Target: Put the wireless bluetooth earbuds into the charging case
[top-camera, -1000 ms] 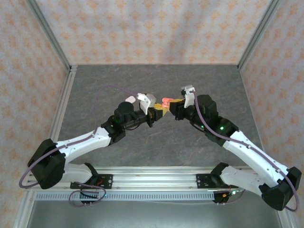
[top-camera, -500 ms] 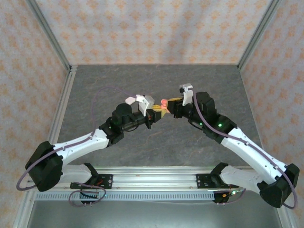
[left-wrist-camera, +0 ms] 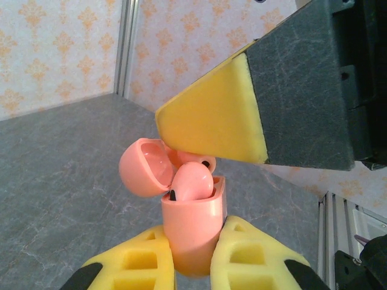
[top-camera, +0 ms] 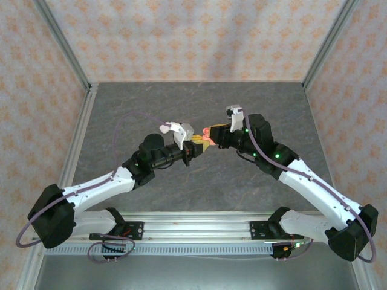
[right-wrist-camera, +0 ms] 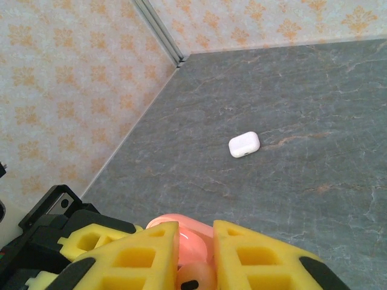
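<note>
My left gripper (left-wrist-camera: 195,229) (top-camera: 198,144) is shut on the body of a coral-pink charging case (left-wrist-camera: 193,220), held upright above the table. The case lid (left-wrist-camera: 144,167) hangs open to the left. One coral-pink earbud (left-wrist-camera: 192,180) sits in the case, standing proud of the rim. My right gripper (right-wrist-camera: 195,227) (top-camera: 213,132) comes in from above, part open by a second coral-pink earbud (right-wrist-camera: 195,279), right at the case mouth. The right gripper's finger (left-wrist-camera: 214,118) covers most of that earbud in the left wrist view. The whitish earbuds are out of view.
A closed white case (right-wrist-camera: 244,144) lies on the grey table (right-wrist-camera: 314,121) beyond the grippers, toward the left wall. Both grippers meet in mid-air over the table's middle (top-camera: 199,181). Patterned walls and metal rails enclose the table.
Both grippers drifted slightly. The right gripper closed in on the held case, its tip now over the open mouth.
</note>
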Robot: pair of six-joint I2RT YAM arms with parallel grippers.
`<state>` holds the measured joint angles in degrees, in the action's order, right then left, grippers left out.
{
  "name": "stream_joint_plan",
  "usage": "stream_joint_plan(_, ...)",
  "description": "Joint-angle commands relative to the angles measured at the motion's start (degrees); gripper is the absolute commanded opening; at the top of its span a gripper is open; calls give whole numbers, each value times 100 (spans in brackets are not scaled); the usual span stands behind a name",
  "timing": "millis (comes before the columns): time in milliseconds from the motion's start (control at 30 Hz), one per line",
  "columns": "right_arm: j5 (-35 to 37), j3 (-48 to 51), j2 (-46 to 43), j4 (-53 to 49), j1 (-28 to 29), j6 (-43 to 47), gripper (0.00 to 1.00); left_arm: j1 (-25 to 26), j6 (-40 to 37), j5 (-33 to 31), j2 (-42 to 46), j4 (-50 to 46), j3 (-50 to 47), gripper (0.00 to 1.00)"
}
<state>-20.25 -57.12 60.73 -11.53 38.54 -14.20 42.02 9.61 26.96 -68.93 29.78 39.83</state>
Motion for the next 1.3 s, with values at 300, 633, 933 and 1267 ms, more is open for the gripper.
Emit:
stream_joint_plan(300,-149,115,322,-25,-75,-697,21,26,15,-202,134,479,93,0)
stream_joint_plan(633,-559,61,501,81,-154,-973,34,24,-22,-252,160,489,92,0)
stream_joint_plan(933,-659,17,396,-77,-194,-1054,31,17,-34,-260,134,497,90,0)
stream_joint_plan(1267,-440,-209,257,-583,-260,-1341,33,18,-72,-217,74,498,40,0)
